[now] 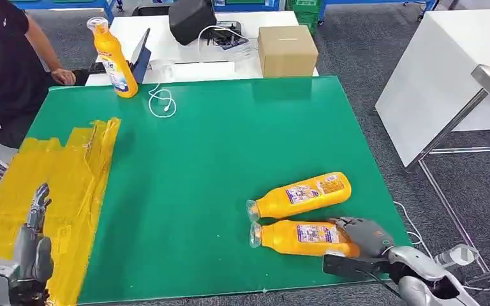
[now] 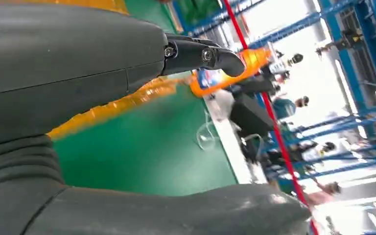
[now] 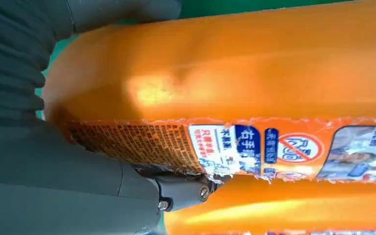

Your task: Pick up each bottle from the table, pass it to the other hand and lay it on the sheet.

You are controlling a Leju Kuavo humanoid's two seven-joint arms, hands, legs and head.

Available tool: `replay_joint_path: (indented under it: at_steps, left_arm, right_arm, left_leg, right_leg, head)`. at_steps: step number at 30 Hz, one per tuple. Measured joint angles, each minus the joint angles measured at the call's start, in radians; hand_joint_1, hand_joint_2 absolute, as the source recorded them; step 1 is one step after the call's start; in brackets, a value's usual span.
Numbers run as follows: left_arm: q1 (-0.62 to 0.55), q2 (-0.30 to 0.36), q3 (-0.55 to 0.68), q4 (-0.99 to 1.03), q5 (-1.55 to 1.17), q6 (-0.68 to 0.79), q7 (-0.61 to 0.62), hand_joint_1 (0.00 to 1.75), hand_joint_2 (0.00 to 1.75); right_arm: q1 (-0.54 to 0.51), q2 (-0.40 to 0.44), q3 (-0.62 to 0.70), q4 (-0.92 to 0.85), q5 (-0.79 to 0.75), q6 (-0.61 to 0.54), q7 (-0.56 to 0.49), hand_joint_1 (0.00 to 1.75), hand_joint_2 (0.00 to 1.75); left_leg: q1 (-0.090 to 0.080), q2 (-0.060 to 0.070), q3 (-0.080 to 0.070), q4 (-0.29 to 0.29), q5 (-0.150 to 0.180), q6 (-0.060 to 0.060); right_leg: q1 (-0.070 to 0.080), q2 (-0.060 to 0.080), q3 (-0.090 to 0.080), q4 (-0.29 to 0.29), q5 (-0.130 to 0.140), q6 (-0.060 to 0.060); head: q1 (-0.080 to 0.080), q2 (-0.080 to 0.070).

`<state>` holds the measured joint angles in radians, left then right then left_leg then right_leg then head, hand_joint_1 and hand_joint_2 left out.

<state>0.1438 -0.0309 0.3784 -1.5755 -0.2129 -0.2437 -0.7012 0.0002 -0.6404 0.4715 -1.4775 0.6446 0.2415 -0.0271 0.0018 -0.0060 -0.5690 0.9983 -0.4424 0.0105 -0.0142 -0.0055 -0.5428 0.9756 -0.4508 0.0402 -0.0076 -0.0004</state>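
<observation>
Near the surface's front right corner, the right hand wraps the nearer bottle's base for lifting; the left hand waits empty, fingers apart, over the yellow sheet.

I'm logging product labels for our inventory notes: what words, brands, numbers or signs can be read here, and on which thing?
Upright bottle: blue label, letters ending "le"; the rest is too small.
Far lying bottle: label print too small.
Near lying bottle, at the right hand: in the right wrist view, a red crossed-circle sign and Chinese print, blurred.
Cardboard box: no readable text.
</observation>
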Motion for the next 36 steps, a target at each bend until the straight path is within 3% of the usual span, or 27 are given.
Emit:
replay_joint_path:
  at_steps: [4,10,12,20,21,31,36]
  left_arm:
    - [-0.011,0.0,-0.001,0.016,0.041,-0.049,0.009,0.0,0.0]
    - [-0.019,-0.009,-0.01,0.032,0.317,-0.269,0.134,0.0,0.0]
    - [-0.009,-0.018,-0.029,0.028,0.444,-0.338,0.185,0.0,0.0]
    - [0.029,-0.045,-0.108,-0.015,0.655,-0.436,0.265,0.0,0.0]
    - [0.029,-0.048,-0.121,-0.021,0.657,-0.437,0.269,0.0,1.75]
    - [0.052,-0.076,-0.244,-0.113,0.602,-0.371,0.195,0.0,1.75]
    - [0.06,-0.078,-0.272,-0.127,0.613,-0.371,0.192,0.0,1.75]
  right_arm:
    - [0.001,-0.026,0.011,-0.006,-0.038,0.008,-0.005,1.75,1.75]
    - [0.026,-0.039,0.022,-0.029,-0.281,-0.009,-0.121,1.75,1.75]
    - [0.048,0.019,0.016,-0.032,-0.37,-0.026,-0.223,1.75,1.75]
    - [0.017,0.236,-0.027,-0.055,-0.501,-0.01,-0.346,1.75,1.75]
    - [0.006,0.259,-0.029,-0.058,-0.502,-0.006,-0.345,1.75,1.75]
    - [-0.139,0.442,-0.005,-0.038,-0.487,0.003,-0.333,1.75,1.75]
    - [-0.176,0.475,0.011,-0.019,-0.49,-0.003,-0.325,1.75,1.75]
  left_leg:
    - [0.0,0.001,0.0,0.001,0.0,0.0]
    - [0.0,0.001,-0.001,0.0,0.0,0.001]
    - [0.0,0.002,-0.002,0.0,0.0,0.001]
    - [0.001,0.003,-0.004,0.0,0.0,0.0]
    - [0.001,0.003,-0.004,0.0,0.0,0.0]
    - [0.001,0.002,-0.006,0.0,0.0,0.0]
    - [0.001,0.002,-0.007,0.0,0.0,0.0]
  right_leg:
    - [0.0,0.0,0.008,0.0,0.0,0.001]
    - [0.0,0.0,0.009,-0.001,0.0,0.001]
    - [0.0,0.001,0.008,-0.001,0.0,0.0]
    - [0.001,0.003,0.005,0.0,0.0,0.0]
    - [0.001,0.003,0.005,0.0,0.0,0.0]
    - [0.0,0.002,0.004,0.0,0.001,0.001]
    - [0.0,0.002,0.004,0.0,0.001,0.001]
  head:
    - [0.0,0.0]
    - [-0.001,0.0]
    - [0.0,0.0]
    - [-0.001,0.0]
    - [-0.002,0.0]
    - [-0.001,0.0]
    - [-0.001,0.0]
